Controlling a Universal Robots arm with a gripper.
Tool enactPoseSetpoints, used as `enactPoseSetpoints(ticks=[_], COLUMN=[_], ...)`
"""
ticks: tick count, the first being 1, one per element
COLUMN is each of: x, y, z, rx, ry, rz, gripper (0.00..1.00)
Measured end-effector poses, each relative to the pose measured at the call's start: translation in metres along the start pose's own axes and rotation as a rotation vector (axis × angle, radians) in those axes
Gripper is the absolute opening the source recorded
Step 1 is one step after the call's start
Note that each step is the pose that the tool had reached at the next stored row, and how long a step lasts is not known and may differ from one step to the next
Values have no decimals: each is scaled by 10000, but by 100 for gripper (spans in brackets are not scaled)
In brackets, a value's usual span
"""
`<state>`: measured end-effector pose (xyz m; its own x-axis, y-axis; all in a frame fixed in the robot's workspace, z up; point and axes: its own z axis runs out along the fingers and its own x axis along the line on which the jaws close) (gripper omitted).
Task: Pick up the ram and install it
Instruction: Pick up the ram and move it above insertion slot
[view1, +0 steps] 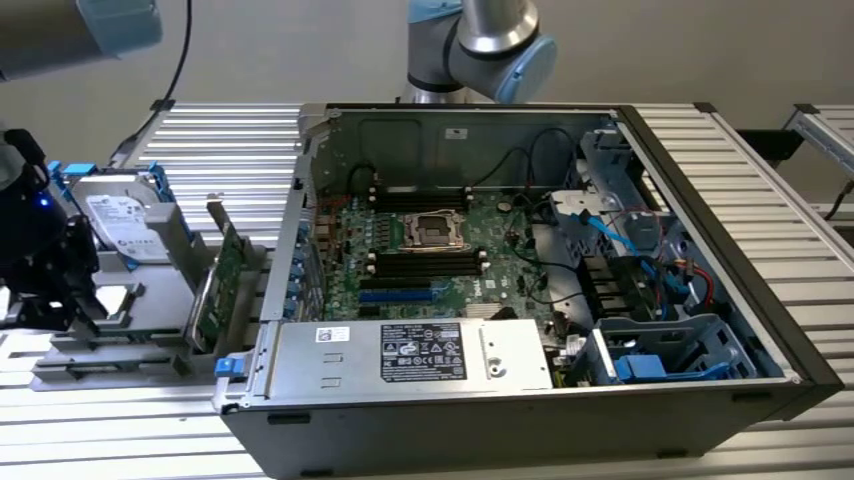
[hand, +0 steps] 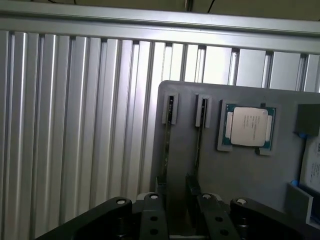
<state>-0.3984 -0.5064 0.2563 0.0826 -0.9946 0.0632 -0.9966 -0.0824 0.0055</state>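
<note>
Tool (hand: 176, 190) is partly open with nothing in it, hovering over the gray parts tray (hand: 240, 175) on the slatted bench (hand: 75, 125). In the exterior view that's at 9 o'clock from the open PC case (view1: 467, 440). The ram (hand: 167, 145) stands on edge in a tray slot, near the fingertips (hand: 161, 184). A second stick (hand: 199, 142) is just beside it, then a CPU (hand: 247, 126).

Hand (hand: 176, 192) at exterior view's left, fingers (hand: 207, 216) partly open.
</note>
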Motion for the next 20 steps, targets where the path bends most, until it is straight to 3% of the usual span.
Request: enactPoseSetpoints(ticks=[9,20], x=[62,64], y=[0,34], z=[168,367], rx=[-11,-13], ry=[0,1], rz=[-1,-1], gripper=[30,30])
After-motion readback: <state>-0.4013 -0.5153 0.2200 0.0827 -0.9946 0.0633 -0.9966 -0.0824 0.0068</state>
